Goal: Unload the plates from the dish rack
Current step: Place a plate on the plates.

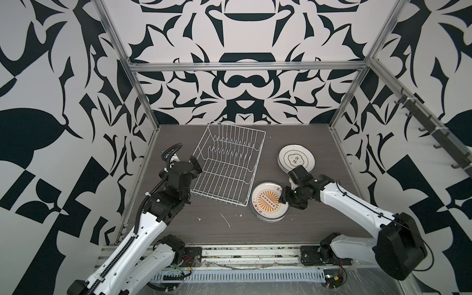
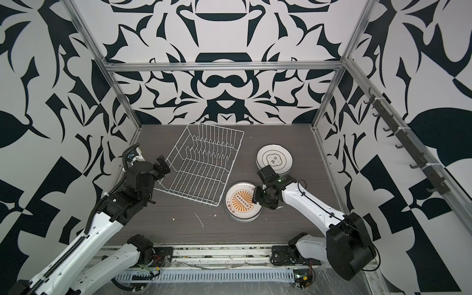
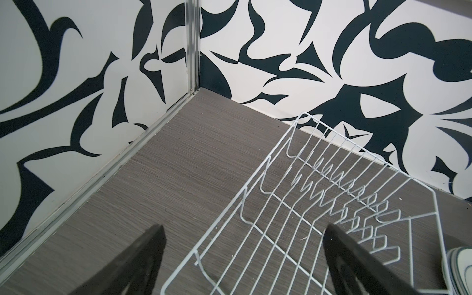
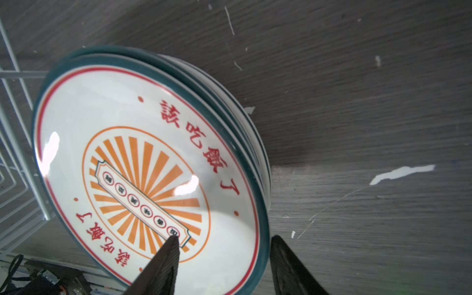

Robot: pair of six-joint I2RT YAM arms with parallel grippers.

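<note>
Plates (image 1: pixel 265 204) in two stacks beside white wire dish rack (image 1: pixel 227 163): sunburst stack (image 2: pixel 241 201) at its near corner, cloud-emblem stack (image 1: pixel 296 158) farther back. Right gripper (image 4: pixel 224 240) part-open astride top sunburst plate's rim, unclamped. Left gripper (image 3: pixel 244 227) wide open, empty, over rack's opposite side.

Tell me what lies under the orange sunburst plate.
More plates: the sunburst plate tops a stack on the table. Only the lower plates' teal-lined edges show; their faces and exact number are covered.

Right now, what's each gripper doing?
Left gripper: open, empty, at the dish rack's edge.
Right gripper: open, jaws straddling the top sunburst plate's rim.
</note>
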